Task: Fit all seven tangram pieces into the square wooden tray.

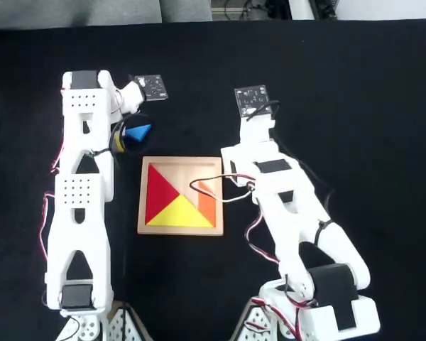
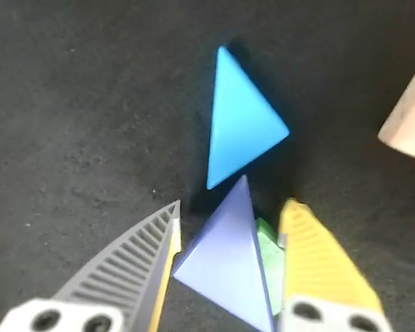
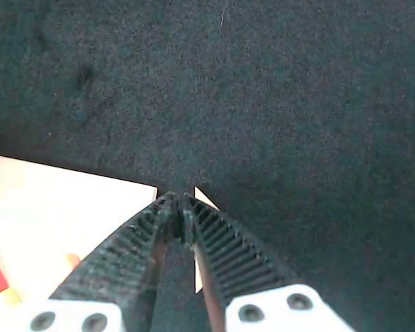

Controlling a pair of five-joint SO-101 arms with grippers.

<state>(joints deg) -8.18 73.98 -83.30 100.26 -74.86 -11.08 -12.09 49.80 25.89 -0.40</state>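
Black cloth covers the table (image 1: 383, 106), where the square wooden tray (image 1: 181, 165) sits between the arms with a red triangle (image 1: 158, 192), a yellow triangle (image 1: 179, 214) and an orange piece (image 1: 207, 202) inside. The right gripper (image 3: 176, 207) hangs at a tray corner, fingers pressed together on nothing. The left gripper (image 2: 233, 204) is clamped on a purple triangle (image 2: 228, 266), with a blue triangle (image 2: 238, 121) on the cloth just ahead and a green piece (image 2: 268, 252) against the purple one.

Left pincer (image 2: 234, 205) pointing downward, right pincer (image 3: 178, 202) closed tight.
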